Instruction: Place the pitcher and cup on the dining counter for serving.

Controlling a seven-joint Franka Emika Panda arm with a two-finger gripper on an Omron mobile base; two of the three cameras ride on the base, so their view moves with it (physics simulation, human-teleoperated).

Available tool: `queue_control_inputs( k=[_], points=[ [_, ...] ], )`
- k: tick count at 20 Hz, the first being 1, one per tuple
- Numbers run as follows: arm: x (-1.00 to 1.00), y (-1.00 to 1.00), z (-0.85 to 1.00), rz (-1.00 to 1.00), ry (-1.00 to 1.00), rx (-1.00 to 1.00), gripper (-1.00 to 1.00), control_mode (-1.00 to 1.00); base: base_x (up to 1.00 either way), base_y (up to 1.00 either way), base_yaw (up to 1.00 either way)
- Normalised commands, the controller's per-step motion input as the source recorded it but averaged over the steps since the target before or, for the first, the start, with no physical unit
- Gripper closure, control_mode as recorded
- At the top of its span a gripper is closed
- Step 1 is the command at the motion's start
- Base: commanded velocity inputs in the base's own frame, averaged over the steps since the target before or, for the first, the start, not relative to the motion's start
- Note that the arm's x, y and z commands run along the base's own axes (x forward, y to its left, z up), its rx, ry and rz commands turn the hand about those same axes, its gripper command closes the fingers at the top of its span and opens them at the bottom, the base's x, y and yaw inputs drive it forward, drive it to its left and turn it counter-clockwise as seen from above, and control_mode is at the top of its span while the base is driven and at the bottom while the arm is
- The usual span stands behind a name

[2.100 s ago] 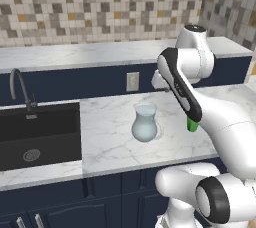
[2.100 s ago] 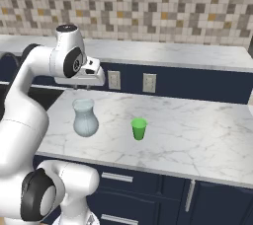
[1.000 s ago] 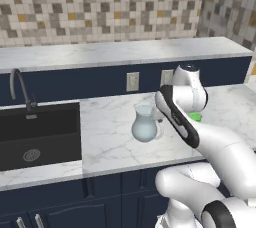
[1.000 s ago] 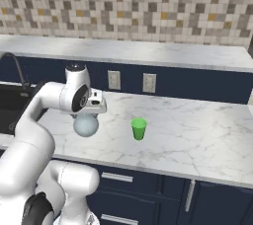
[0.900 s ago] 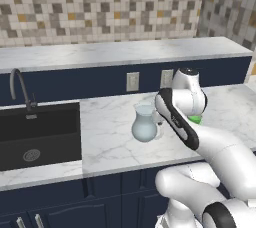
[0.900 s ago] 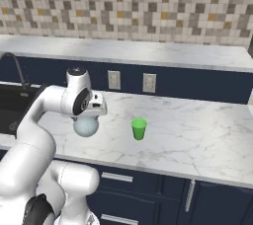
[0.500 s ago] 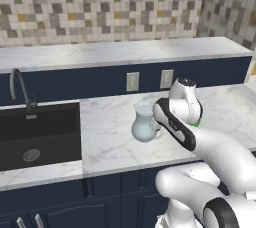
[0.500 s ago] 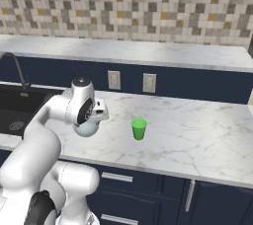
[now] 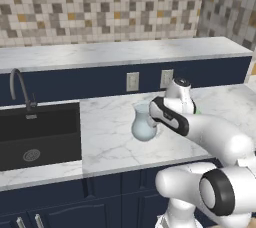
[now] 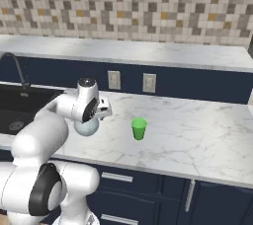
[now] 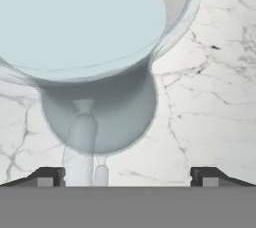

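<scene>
- Left base view: the pale blue glass pitcher [image 9: 144, 125] stands upright on the marble counter [image 9: 107, 142], between the black sink [image 9: 39, 134] and the arm's wrist, which is low and close against the pitcher's right side. The green cup [image 9: 197, 113] is barely visible behind the arm. The step in hand looks like the reach for the pitcher; neither thing is at the dining counter yet.
- Right base view: the wrist hides most of the pitcher [image 10: 87, 128], leaving only its belly visible beneath. The cup [image 10: 139, 129] stands alone, well apart to the right, so it should not be in the way of the approach.
- Hand view: the pincer [image 11: 127, 177] is spread wide, its two dark tips far apart with the pitcher's handle between them. The pitcher [image 11: 95, 82] sits ahead of it, rim large and near, thin handle [image 11: 82, 144] toward the left tip.
- To do it well, I judge the pincer should shift left to centre on the neck or handle, since the belly looks too wide and slick; close gently, keep the pitcher upright, and lift straight.
</scene>
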Motion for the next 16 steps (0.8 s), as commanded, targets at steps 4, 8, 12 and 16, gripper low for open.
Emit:
queue_control_inputs(
  k=[4, 8, 12, 16],
  points=[
    [0.38, 0.01, -0.18, 0.02, 0.00, 0.00, -1.00, -1.00, 0.00, 0.00, 0.00],
    [0.28, 0.06, -0.22, 0.02, 0.00, 0.00, -1.00, -1.00, 0.00, 0.00, 0.00],
    [0.00, 0.21, -0.37, 0.03, 0.00, -0.01, 1.00, -1.00, 0.00, 0.00, 0.00],
    [-0.16, 0.35, -0.39, 0.06, 0.00, -0.03, 1.00, -1.00, 0.00, 0.00, 0.00]
  ],
)
